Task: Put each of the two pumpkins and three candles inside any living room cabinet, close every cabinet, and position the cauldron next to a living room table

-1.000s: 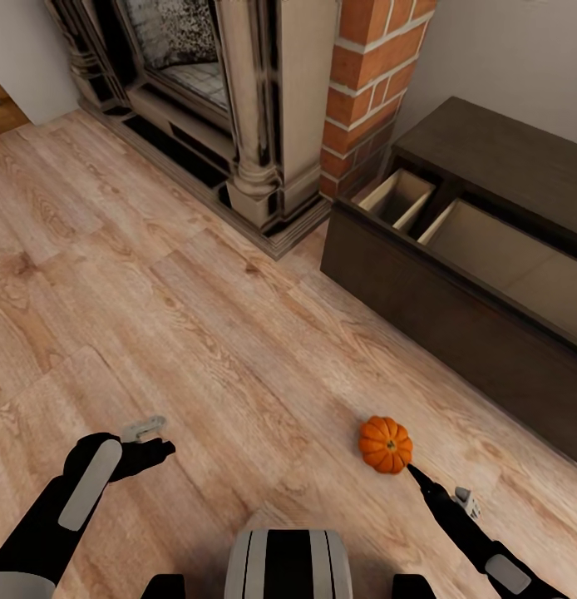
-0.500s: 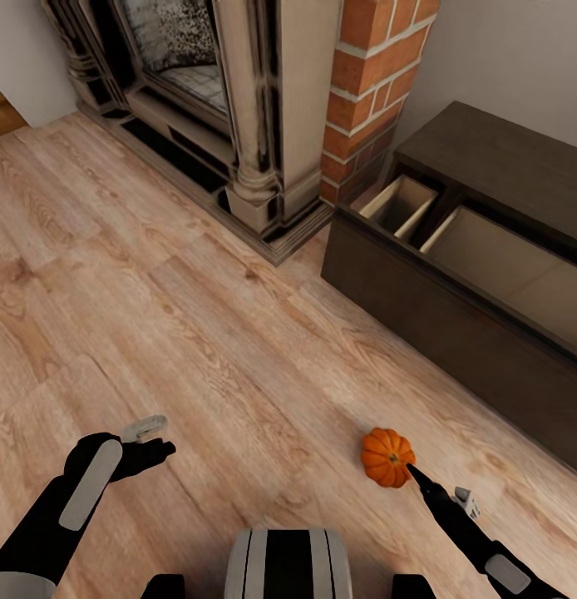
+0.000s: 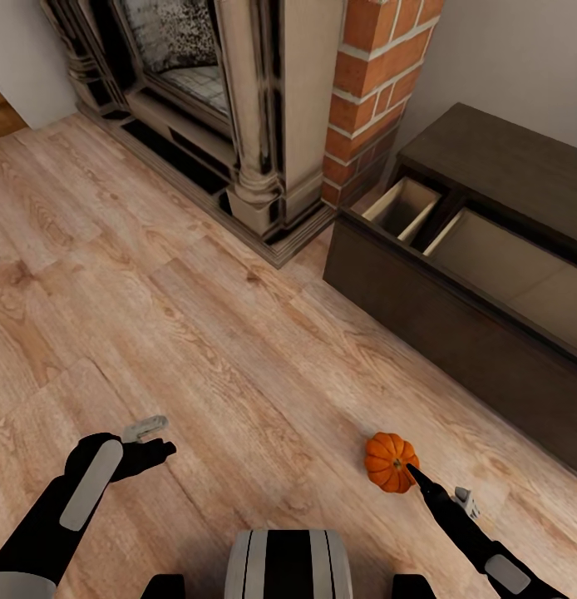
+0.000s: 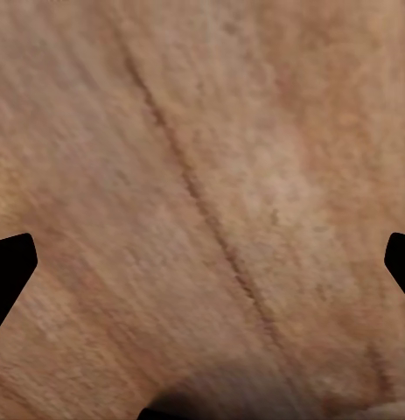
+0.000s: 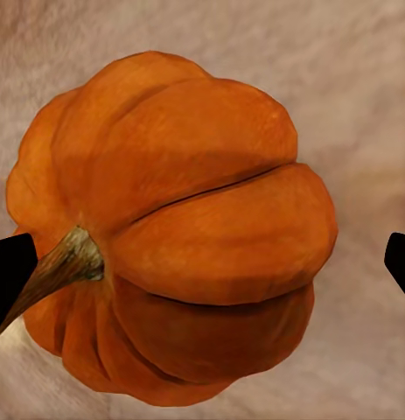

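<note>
Head view: pumpkin (image 3: 391, 462) at right end effector (image 3: 415, 474); unlabelled.

Light was even and fairly bright, with no clear source and no glare. The pale wood-plank floor (image 3: 197, 333) showed crisp grain in the head view, but in the left wrist view it was smeared and soft. The small ribbed orange pumpkin (image 5: 171, 262) was rendered fairly sharp up close, shaded darker on its underside, with blurred floor around it. The long dark-brown wooden cabinet (image 3: 455, 333) had pale interiors in its open drawers. Straight edges leaned outward toward the head view's borders.
</note>
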`<state>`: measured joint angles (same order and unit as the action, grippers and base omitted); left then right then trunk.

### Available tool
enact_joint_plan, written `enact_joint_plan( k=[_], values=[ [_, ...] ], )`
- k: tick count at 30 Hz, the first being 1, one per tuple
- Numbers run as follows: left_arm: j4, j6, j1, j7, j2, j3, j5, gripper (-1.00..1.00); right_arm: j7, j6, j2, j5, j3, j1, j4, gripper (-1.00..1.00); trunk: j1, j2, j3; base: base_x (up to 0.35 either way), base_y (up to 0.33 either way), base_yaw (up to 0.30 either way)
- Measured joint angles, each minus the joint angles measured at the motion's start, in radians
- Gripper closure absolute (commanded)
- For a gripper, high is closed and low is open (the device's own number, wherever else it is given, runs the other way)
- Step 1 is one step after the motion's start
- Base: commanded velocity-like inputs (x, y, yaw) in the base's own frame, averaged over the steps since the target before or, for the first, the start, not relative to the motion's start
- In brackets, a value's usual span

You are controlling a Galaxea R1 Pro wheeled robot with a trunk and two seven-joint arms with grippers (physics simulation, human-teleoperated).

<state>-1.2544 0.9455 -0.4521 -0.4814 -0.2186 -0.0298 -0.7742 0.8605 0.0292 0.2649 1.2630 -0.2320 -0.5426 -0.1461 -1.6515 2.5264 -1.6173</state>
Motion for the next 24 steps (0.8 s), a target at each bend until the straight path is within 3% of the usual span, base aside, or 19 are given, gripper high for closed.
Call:
enact_joint_plan(
  k=[11,15,24],
  values=[
    [-0.001,-0.001,0.0,0.001,0.0,0.001,-0.001,-1.0,0.0,-0.001,0.0,0.0,0.0,0.0,0.0,-1.0,-0.001,0.0,-0.008,0.0,0.0,0.0],
    [-0.001,-0.001,0.0,0.001,0.0,0.001,-0.001,-1.0,0.0,-0.001,0.0,0.0,0.0,0.0,0.0,-1.0,-0.003,0.001,-0.023,0.0,0.0,0.0],
    [-0.001,0.0,0.0,0.001,0.0,0.001,-0.001,-1.0,0.0,-0.002,0.0,0.0,0.0,0.0,0.0,-1.0,-0.003,0.001,-0.023,0.0,0.0,0.0]
  ],
)
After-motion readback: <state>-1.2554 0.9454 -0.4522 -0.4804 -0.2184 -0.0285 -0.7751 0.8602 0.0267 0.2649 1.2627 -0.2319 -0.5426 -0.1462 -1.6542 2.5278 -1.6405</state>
